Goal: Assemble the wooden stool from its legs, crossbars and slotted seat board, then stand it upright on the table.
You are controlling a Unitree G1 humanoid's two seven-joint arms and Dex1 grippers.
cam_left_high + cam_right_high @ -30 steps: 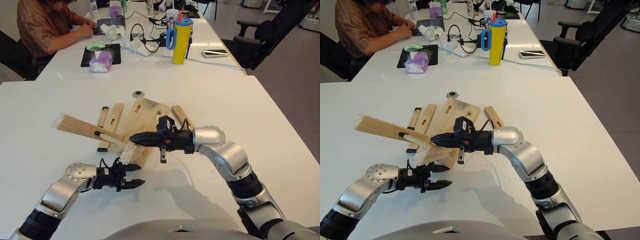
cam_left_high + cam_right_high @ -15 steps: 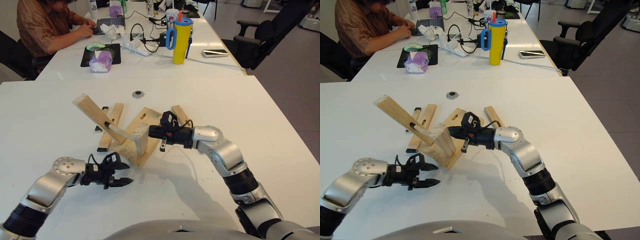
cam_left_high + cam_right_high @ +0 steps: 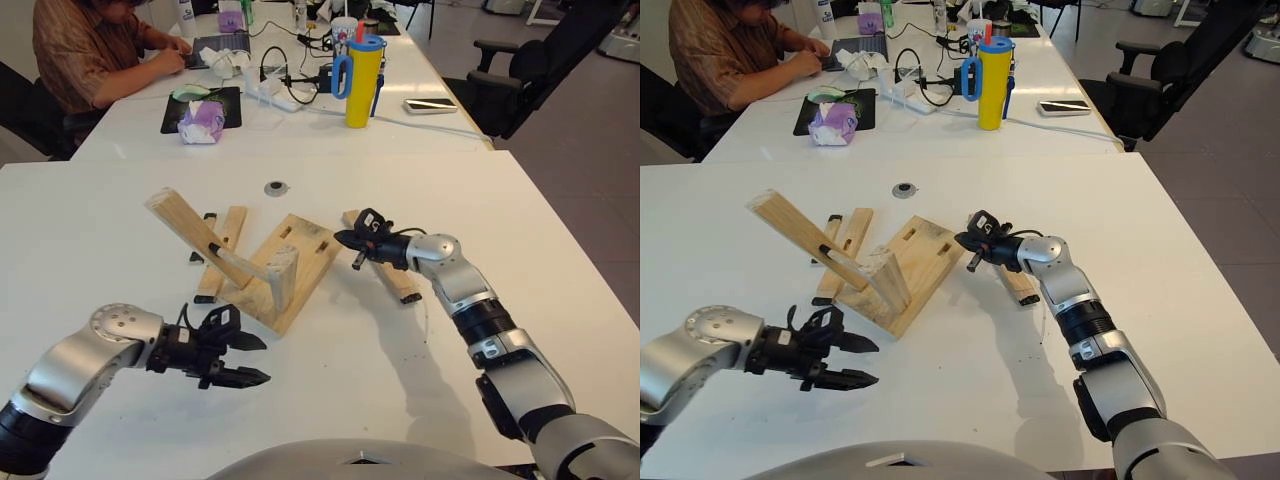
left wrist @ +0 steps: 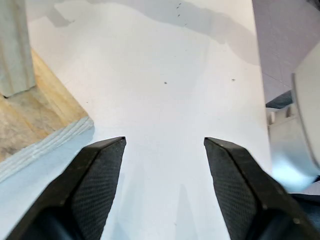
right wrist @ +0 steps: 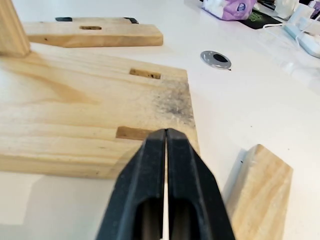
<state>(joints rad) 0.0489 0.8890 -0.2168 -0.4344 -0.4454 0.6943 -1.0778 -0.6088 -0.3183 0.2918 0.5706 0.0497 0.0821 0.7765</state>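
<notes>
The slotted seat board lies tilted on the white table. One long leg stands in it and slants up to the left, and a short piece stands at its near side. My right gripper is shut on nothing, just off the board's right edge, above a loose leg. In the right wrist view its tips point at an empty slot. My left gripper hovers open in front of the board, near its corner. Two slotted pieces lie behind the board.
A small metal disc lies on the table behind the parts. A second table at the back carries a yellow bottle, cables and a purple pack. The table's right edge runs close to my right arm.
The board with its long leg was tipped, so the leg now slants more steeply. My right gripper has since drawn back to the right, off the board. My left gripper shifted slightly nearer.
</notes>
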